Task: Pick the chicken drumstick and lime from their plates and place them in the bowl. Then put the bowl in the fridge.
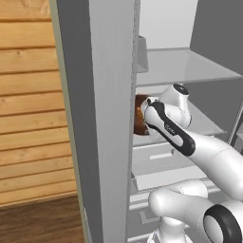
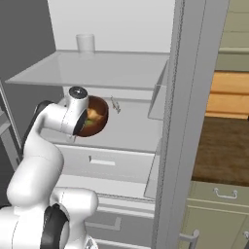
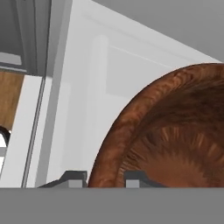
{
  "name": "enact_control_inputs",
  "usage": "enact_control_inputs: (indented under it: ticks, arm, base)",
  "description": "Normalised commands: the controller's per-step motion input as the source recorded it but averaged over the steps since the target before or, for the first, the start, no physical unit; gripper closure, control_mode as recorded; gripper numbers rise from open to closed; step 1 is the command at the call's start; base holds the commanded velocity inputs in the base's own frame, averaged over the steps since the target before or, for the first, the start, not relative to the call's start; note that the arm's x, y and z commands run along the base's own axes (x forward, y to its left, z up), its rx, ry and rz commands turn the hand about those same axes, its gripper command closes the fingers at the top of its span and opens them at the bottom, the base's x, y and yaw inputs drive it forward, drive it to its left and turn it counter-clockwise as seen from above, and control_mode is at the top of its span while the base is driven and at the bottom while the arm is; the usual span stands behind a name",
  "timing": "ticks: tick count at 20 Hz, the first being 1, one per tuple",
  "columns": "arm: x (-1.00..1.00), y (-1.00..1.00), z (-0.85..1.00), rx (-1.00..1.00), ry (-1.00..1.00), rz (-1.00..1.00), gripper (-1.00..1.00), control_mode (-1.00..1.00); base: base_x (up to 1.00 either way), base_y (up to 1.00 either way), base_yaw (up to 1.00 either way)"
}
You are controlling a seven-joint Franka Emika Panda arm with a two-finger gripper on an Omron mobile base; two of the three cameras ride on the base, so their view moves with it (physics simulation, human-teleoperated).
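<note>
My gripper (image 3: 105, 178) is shut on the rim of the dark reddish-brown wooden bowl (image 3: 175, 131), one fingertip on each side of the rim. The bowl (image 2: 98, 116) hangs inside the open fridge, tilted, just above its middle shelf (image 2: 133, 129); whether it touches the shelf I cannot tell. Inside the bowl lie the orange-brown chicken drumstick (image 2: 93, 114) and, below it, the green lime (image 2: 89, 123). In the left base view the bowl (image 1: 139, 116) peeks out behind the fridge's grey side panel (image 1: 107, 118), partly hidden by my hand. The plates are out of view.
A clear glass (image 2: 85, 43) stands on the upper shelf (image 2: 112, 68). A small wire-like item (image 2: 115, 104) sits at the back of the middle shelf. White drawers (image 2: 104, 163) lie below. A wooden wall (image 1: 28, 95) and green cabinets (image 2: 219, 204) flank the fridge.
</note>
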Motion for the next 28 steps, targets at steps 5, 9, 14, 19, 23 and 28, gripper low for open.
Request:
enact_control_inputs:
  ticks: [5, 9, 14, 19, 23, 28]
  arm:
    - [0.00, 0.26, -0.36, 0.00, 0.04, 0.00, 1.00, -1.00]
    - [0.00, 0.14, -0.32, 0.00, 0.04, 0.00, 1.00, -1.00]
    - [0.00, 0.17, -0.37, 0.00, 0.02, 0.00, -1.00, -1.00]
    - [-0.11, 0.02, -0.31, 0.02, -0.03, 0.00, -1.00, -1.00]
    - [-0.09, 0.00, -0.01, 0.00, -0.14, 0.00, -1.00, -1.00]
    - [-0.09, 0.00, 0.04, -0.03, -0.12, -0.01, -1.00, -1.00]
  base:
    - [0.00, 0.00, 0.00]
    - [0.00, 0.00, 0.00]
    - [0.00, 0.00, 0.00]
    - [0.00, 0.00, 0.00]
    - [0.00, 0.00, 0.00]
    - [0.00, 0.00, 0.00]
